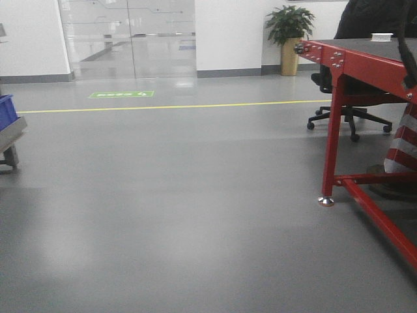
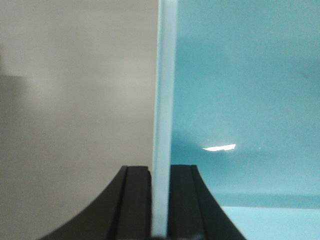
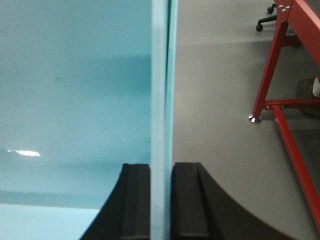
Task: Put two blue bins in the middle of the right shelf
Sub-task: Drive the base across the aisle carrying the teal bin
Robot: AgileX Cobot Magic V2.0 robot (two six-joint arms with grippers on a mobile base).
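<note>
The left end effector (image 2: 160, 175) was pinched tight on the thin wall of a blue bin (image 2: 240, 100). The inside of the bin was to its right. The right end effector (image 3: 161, 170) squeezed a thin blue wall too, likely of the same bin. A red bench (image 3: 272, 75) stood off to its right, well apart.
</note>
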